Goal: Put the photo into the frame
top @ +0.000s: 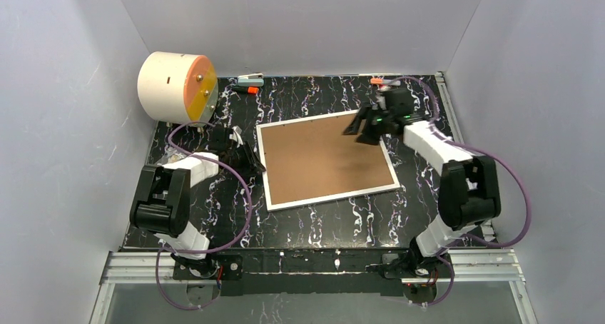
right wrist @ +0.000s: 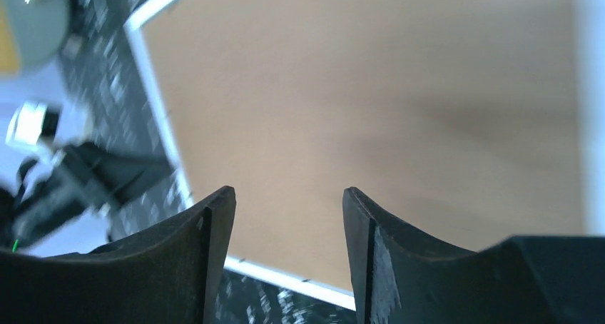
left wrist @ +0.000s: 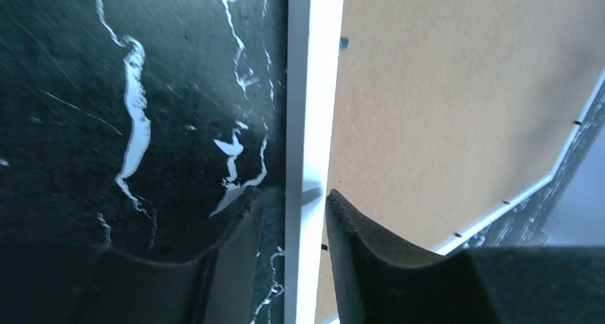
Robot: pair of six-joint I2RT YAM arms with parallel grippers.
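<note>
- The frame (top: 324, 160) lies flat in the middle of the top view. Its brown board back faces up, a thin white rim runs all round, and it sits a little askew on the tabletop (top: 342, 220).
- My left gripper (left wrist: 292, 195) is low at the frame's left rim. One finger is over the dark tabletop, the other over the brown back, and the white rim runs between them. The jaws are apart and not pinched on it as far as I can see.
- My right gripper (right wrist: 289, 192) hangs over the upper right part of the brown back, jaws apart, nothing between them.
- The photo: I can't find it in any view.
- Handling, as I judge it: the frame is light, stiff and wide, so a single grip would let it swing. The rim looks smooth, so probably slippery. It may have glazing underneath, so I treat it as fragile.
- Where to hold: the rim is the only purchase, best taken mid-side, with the second gripper steadying the opposite edge.
- Small dark tabs (left wrist: 343, 43) line the inside of the rim and likely pin the back. I would keep my fingers off them when I clamp.
</note>
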